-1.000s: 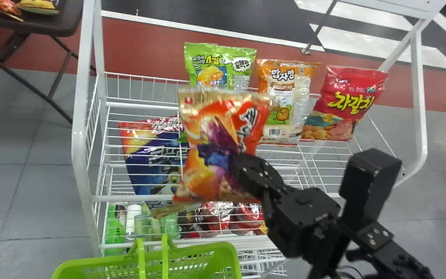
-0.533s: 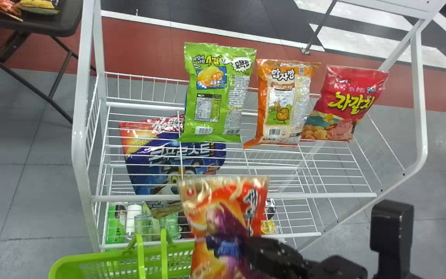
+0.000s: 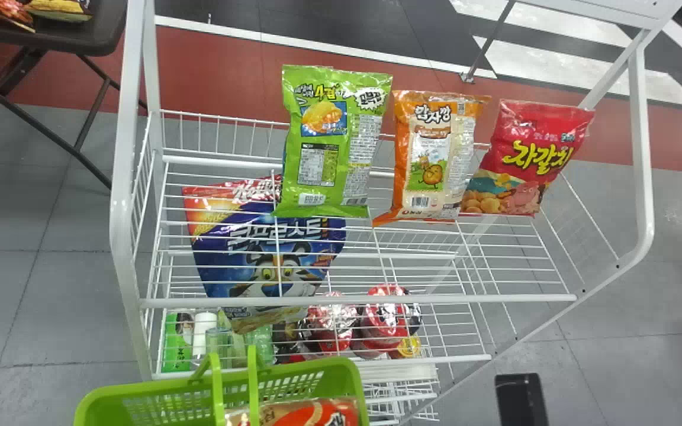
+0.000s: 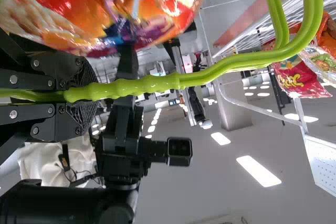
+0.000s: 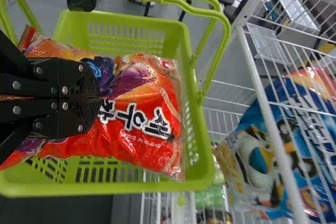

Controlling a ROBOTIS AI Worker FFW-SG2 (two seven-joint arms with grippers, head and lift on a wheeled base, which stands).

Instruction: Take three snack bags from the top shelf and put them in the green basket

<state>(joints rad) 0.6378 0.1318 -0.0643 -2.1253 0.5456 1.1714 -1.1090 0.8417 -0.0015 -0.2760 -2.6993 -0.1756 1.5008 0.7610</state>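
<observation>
- Snack bag (image 5: 142, 114), orange and red with big white lettering, lay across the opening of the green basket (image 3: 350, 378), held by the right gripper; how deep it sat I couldn't tell.
- The right gripper (image 5: 97, 98) was closed, its fingers nearly meeting, with the middle of that bag pinched between them.
- The left gripper (image 4: 89, 90) was closed around the basket's handle (image 4: 142, 85).
- Part of the right arm (image 3: 521, 399) showed at the bottom edge of the head view, to the right of the basket.
- Three more bags stood in a row on the top shelf: a green bag (image 3: 335, 142) on the left, an orange-and-white bag (image 3: 433, 160) in the middle and a red bag (image 3: 527, 157) on the right.
- A blue cereal bag (image 3: 270, 254) was below them, behind the wires of the white rack (image 3: 359, 299).
- Lower down were red packages (image 3: 382, 325) and, to their left, a green bottle (image 3: 176, 343).
- A dark table (image 3: 101, 41) held food packs beyond the rack's left side.
</observation>
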